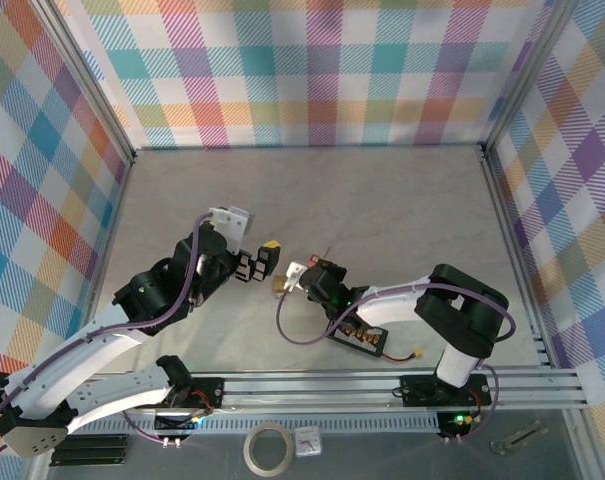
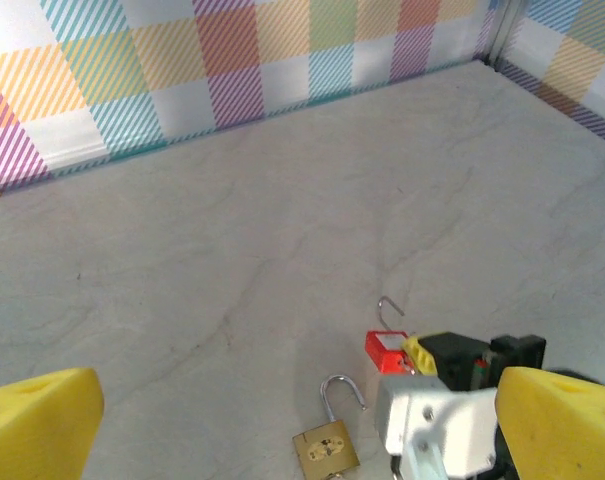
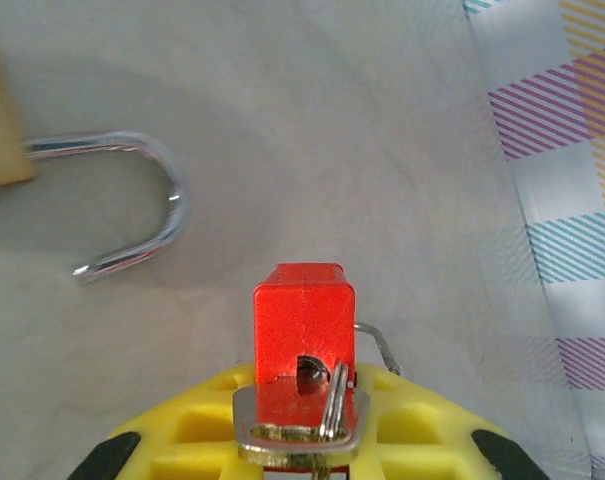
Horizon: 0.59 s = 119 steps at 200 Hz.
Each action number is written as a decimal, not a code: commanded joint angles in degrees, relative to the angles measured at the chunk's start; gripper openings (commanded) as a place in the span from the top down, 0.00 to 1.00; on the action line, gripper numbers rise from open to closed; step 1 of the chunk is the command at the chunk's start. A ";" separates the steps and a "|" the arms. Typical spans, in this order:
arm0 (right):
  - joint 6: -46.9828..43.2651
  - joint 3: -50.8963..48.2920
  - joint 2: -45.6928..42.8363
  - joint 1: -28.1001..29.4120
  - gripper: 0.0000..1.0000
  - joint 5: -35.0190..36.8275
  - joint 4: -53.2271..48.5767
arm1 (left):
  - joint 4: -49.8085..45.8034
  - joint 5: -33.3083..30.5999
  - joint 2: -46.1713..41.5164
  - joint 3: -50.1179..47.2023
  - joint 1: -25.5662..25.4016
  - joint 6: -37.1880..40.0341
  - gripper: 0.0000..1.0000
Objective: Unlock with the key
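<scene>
This is a robotics lab test cell. A grey marbled table (image 1: pixel 382 200) is closed in by aluminium profiles (image 1: pixel 100 95) and walls (image 1: pixel 312 70) of coloured check print. A left arm (image 1: pixel 102 350) and a right arm (image 1: pixel 462 320) are bolted on a rail (image 1: pixel 332 385), with a loose cable (image 1: pixel 300 342) and a roll of tape (image 1: pixel 247 450) nearby.

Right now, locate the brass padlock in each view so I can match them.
Top external: brass padlock near picture centre.
Left wrist: brass padlock at bottom edge, right of centre.
Right wrist: brass padlock upper left, body cropped, shackle open.
Shared landmark: red padlock beside it, key inserted.
</scene>
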 commanded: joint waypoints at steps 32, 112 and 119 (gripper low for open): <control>13.72 -3.36 -8.87 3.23 0.59 -2.51 -21.43 | 1.10 -0.29 0.62 -0.37 0.58 0.96 0.00; 30.07 -0.38 -28.70 3.50 0.14 -7.56 -35.16 | 1.06 0.08 0.96 0.79 0.73 0.83 0.00; 32.35 -0.19 -31.94 3.12 0.10 -7.74 -36.28 | 0.66 0.39 0.97 0.97 0.68 0.80 0.00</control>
